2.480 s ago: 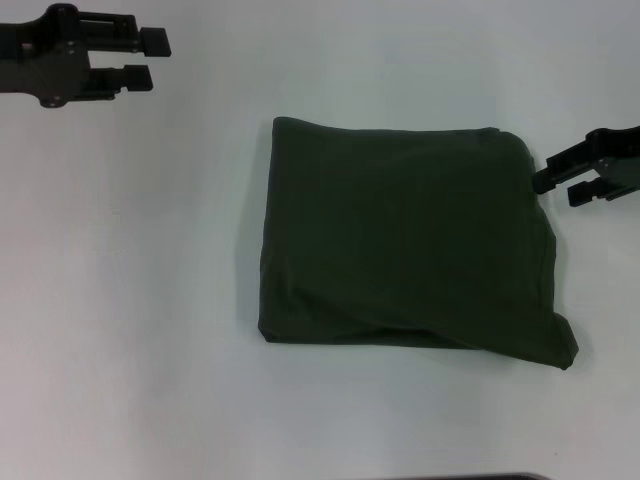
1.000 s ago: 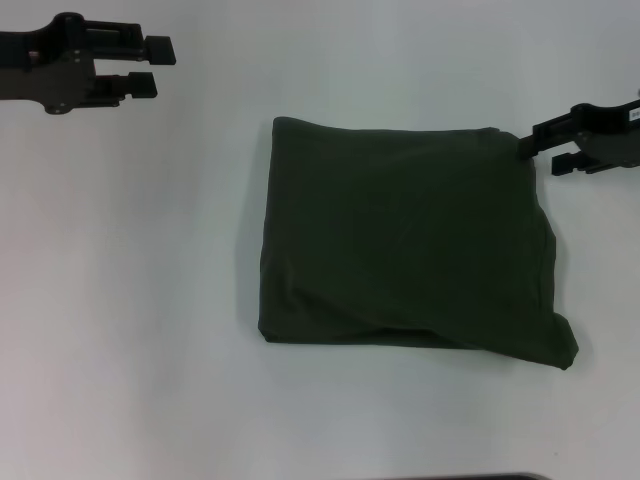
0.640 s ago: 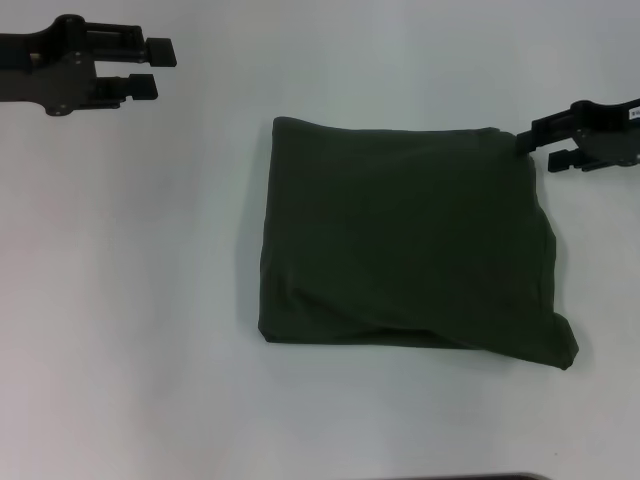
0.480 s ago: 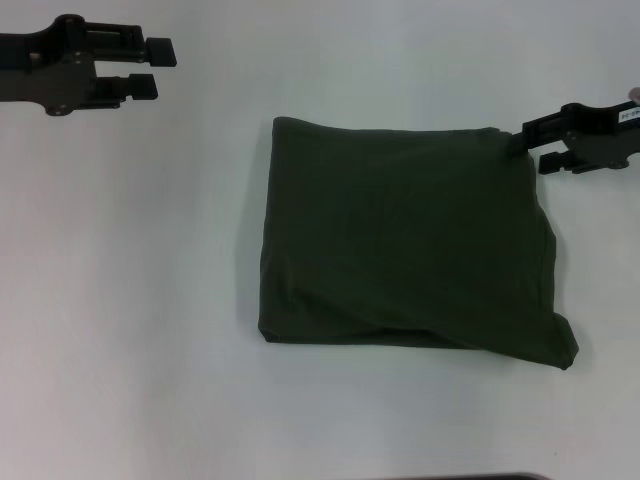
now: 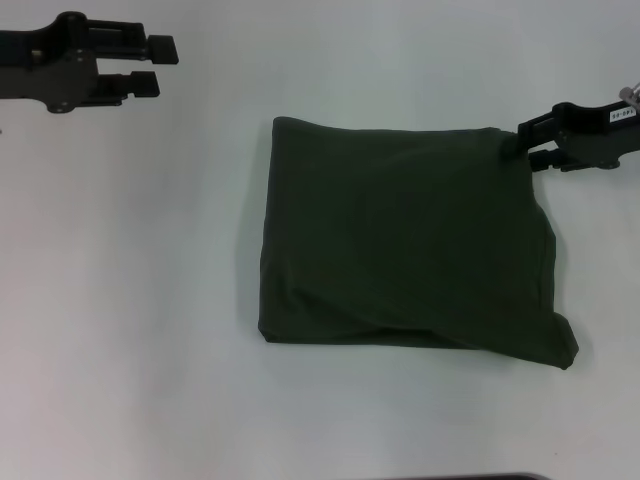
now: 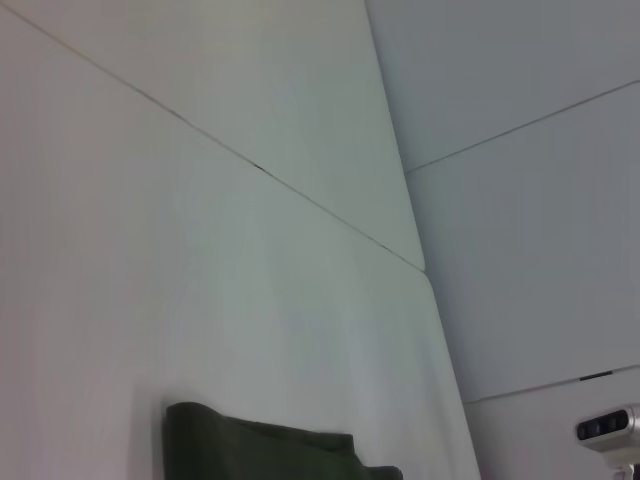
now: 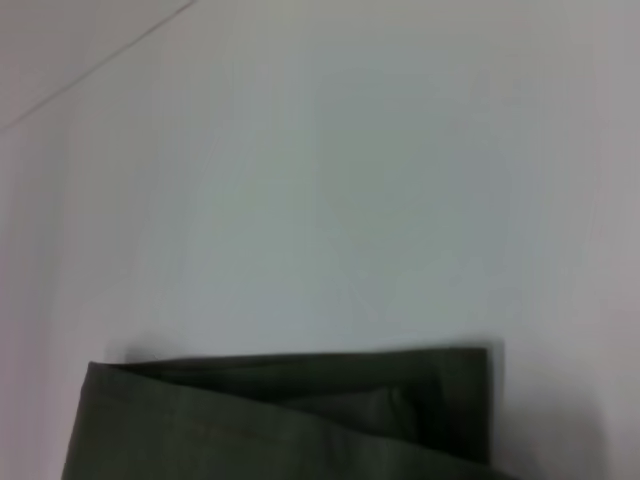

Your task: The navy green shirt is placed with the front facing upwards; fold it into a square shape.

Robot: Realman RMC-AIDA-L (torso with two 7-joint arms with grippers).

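Already squarish, the soft, limp dark olive-green cotton shirt is lying folded; right pincer is starting to close at its far right corner; left pincer is hanging parted, empty, well apart.

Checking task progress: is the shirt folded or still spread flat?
Folded. The shirt lies as a compact, roughly square bundle, no sleeves or lettering showing; layered edges show in the right wrist view. The right end effector sits at its far right corner.

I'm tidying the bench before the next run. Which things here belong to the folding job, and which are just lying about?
Part of the job:
- navy green shirt, folded roughly square
- right claw, at the shirt's far right corner
- left claw, parked far left

Lying about:
- nothing; only the white table under it
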